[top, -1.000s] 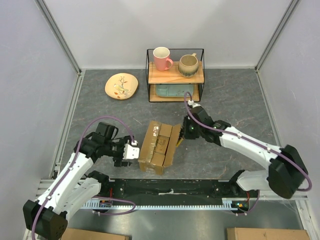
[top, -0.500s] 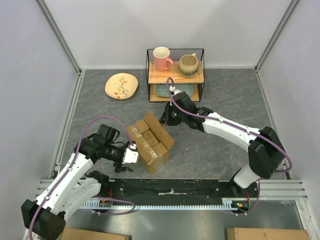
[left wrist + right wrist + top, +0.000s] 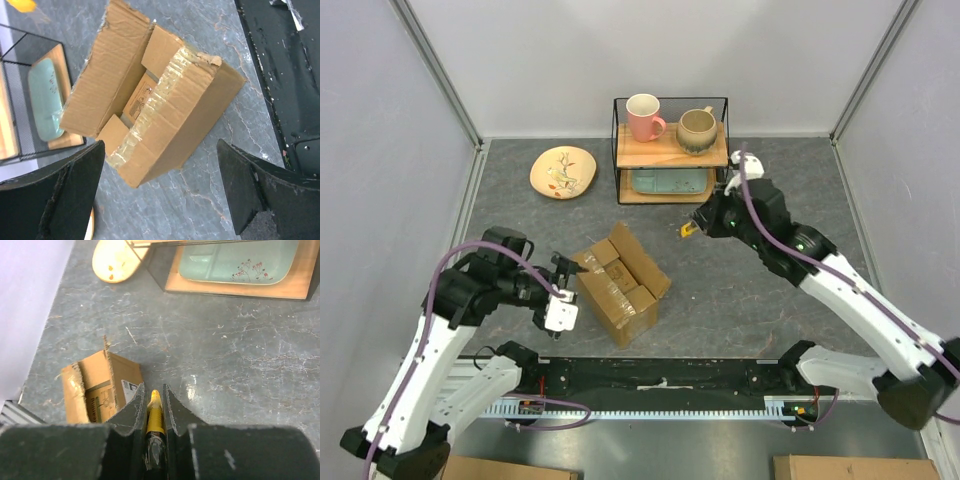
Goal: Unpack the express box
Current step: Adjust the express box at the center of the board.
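Note:
The express box [image 3: 620,288] lies on the grey table with its taped top slit and its flaps standing open. In the left wrist view the express box [image 3: 170,120] shows a small printed packet [image 3: 139,99] inside. My left gripper [image 3: 562,290] hovers just left of the box, open, with nothing between its fingers [image 3: 65,195]. My right gripper [image 3: 695,226] is raised near the shelf, well right of the box, shut on a yellow cutter [image 3: 155,415] whose tip pokes out ahead. The right wrist view has the box [image 3: 100,385] at its lower left.
A wire shelf [image 3: 670,150] at the back holds a pink mug [image 3: 643,116], a beige mug [image 3: 697,129] and a teal tray [image 3: 667,181]. A painted plate [image 3: 563,170] lies to its left. The black base rail [image 3: 660,375] runs along the near edge.
The box's flaps still stand open. My right arm has pulled back from the box toward the shelf, the cutter still in it. The left gripper has risen and widened.

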Action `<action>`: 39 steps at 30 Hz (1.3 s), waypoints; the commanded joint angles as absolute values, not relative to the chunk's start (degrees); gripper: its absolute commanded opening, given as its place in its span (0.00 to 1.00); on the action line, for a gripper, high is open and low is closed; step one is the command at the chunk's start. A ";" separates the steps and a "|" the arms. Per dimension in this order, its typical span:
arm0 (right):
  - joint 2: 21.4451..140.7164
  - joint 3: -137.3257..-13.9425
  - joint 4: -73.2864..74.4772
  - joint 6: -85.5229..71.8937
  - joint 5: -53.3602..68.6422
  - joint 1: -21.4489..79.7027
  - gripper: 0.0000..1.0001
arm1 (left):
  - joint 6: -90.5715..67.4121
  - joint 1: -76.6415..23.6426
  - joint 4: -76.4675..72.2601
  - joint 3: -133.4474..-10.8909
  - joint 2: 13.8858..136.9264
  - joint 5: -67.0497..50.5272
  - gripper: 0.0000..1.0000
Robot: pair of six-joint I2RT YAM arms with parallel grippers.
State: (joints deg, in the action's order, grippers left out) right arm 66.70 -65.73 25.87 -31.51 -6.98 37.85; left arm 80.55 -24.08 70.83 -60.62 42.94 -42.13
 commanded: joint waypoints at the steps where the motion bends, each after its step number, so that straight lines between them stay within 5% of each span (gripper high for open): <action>1: 61.01 -60.92 27.33 -33.92 -6.68 38.23 0.00 | 94.19 -25.83 74.09 -60.56 49.30 -43.95 0.99; 11: 64.93 -50.81 15.40 -35.77 -2.56 38.06 0.00 | 101.87 -36.11 70.49 -58.36 57.30 -39.55 0.99; 30: 78.92 -55.98 -2.37 -35.95 5.19 43.41 0.00 | 97.20 -44.91 62.75 -61.26 72.42 -27.78 0.99; 39: 79.98 -57.48 -3.43 -37.35 6.50 45.44 0.00 | 97.30 -45.70 70.75 -66.27 77.26 -24.61 0.72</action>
State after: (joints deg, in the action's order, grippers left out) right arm 79.15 -54.59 0.21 -35.79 4.62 44.53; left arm 96.99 -44.91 66.87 -63.40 76.71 -26.65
